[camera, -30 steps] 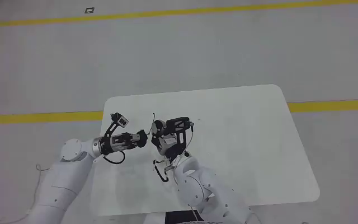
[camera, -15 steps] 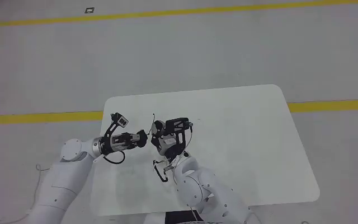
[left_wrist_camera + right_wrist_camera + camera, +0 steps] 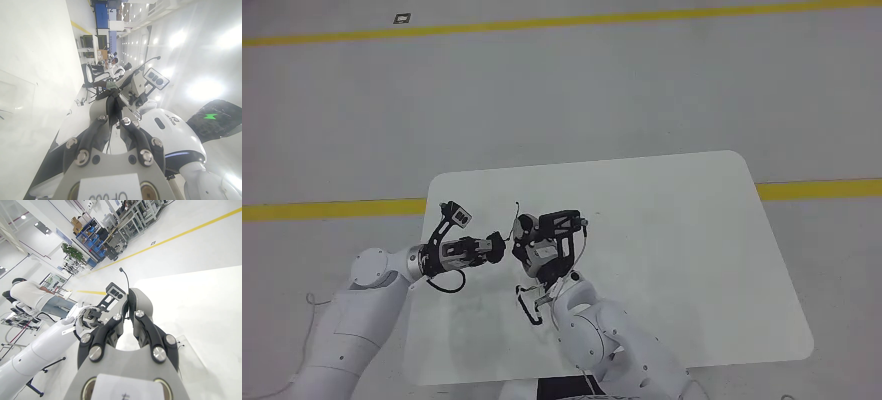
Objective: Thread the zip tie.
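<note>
Your right gripper (image 3: 128, 303) is clamped on the zip tie (image 3: 127, 281), above the table (image 3: 692, 220) near its 9 o'clock edge, with the strap pointing to 12 o'clock. The left gripper (image 3: 112, 103) is closed at its 9 o'clock; what it pinches cannot be determined. Risk: misaligned tips may buckle the thin strap or pull it free.

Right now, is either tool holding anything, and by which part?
The right tool is shut on the zip tie, gripping the strap partway along; the head end sticks out free. Whether the left tool holds anything cannot be told.
</note>
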Motion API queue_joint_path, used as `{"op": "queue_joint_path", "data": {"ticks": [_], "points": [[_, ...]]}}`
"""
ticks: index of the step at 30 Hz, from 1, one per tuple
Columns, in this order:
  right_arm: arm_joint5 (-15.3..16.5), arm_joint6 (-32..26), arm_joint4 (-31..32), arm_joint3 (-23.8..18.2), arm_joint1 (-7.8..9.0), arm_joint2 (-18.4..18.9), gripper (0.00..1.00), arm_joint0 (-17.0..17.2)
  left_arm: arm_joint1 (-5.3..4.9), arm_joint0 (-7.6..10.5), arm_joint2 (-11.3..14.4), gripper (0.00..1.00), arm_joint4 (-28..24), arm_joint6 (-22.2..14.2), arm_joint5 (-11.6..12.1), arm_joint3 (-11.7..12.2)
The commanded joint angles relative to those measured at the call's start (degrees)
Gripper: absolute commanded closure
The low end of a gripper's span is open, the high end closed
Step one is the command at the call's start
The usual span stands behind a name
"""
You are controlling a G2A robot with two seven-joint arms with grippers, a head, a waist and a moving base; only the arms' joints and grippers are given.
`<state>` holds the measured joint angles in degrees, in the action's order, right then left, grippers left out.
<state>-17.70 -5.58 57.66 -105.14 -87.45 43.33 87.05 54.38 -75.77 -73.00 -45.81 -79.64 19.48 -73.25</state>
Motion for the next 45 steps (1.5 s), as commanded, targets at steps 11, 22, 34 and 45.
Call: {"op": "queue_joint_path", "data": {"ticks": [11, 22, 34, 45], "points": [[-0.6, -0.4, 0.8, 0.7, -0.24, -0.3, 1.00, -0.3, 0.00, 0.00, 0.0, 1.00, 0.0, 0.0, 0.0, 0.0], [-0.4, 0.6, 1.1, 0.2, -0.19, -0.3, 1.00, -0.2, 0.00, 0.00, 0.0, 1.00, 0.0, 0.0, 0.0, 0.0], [-1.3, 0.2, 1.5, 0.7, -0.19, -0.8, 1.00, -0.6, 0.00, 0.00, 0.0, 1.00, 0.0, 0.0, 0.0, 0.0], [-1.6, -0.8, 2.3, 0.9, -0.17, -1.2, 1.00, -0.8, 0.00, 0.00, 0.0, 1.00, 0.0, 0.0, 0.0, 0.0]]}}
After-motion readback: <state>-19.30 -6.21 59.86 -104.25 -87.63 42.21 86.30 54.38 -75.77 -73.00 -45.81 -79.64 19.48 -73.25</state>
